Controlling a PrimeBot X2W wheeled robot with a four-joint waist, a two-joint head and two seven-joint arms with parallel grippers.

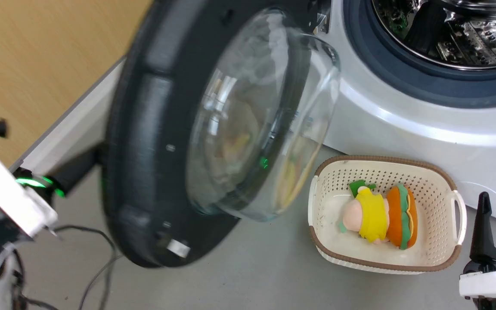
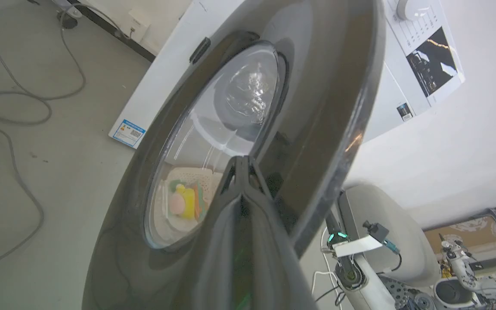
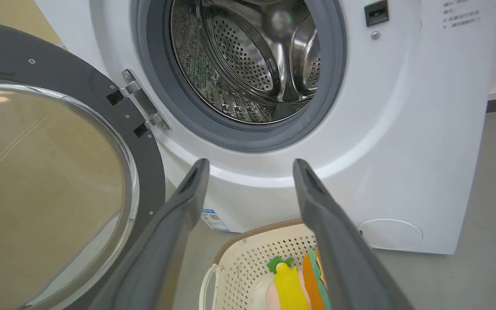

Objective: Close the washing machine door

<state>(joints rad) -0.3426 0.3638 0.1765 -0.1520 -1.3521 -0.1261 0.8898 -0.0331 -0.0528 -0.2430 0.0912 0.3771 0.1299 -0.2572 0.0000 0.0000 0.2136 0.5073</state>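
The washing machine door [image 1: 144,150] is open. It stands swung out from the front of the washing machine [image 1: 403,120], to the left of the drum mouth in the head view, and its outline there is blurred. The bulging glass window [image 1: 248,120] faces the machine. In the right wrist view a metal hinge [image 3: 140,103] joins the door's black rim to the white front panel beside the grey gasket [image 3: 330,86]. The steel drum [image 3: 248,64] is exposed.

Left claw [image 2: 241,161]: fingers together, nothing between them. In the left wrist view the tips lie against the glossy outer face of the door, at the lower edge of the window. In the head view this claw reaches in from the lower left to the door's rim.

Right claw [image 3: 250,165]: fingers apart, holding nothing. It sits at the lower right of the head view, clear of the door, and points toward the machine front below the drum mouth.

A cream perforated basket [image 1: 385,161] stands on the floor [image 1: 252,267], just in front of the machine. A plush toy [image 1: 377,215] in yellow, orange and green lies inside it.

A blue label [image 2: 128,131] marks a lower corner of the machine. Cables [image 2: 15,99] lie on the floor beside the machine.
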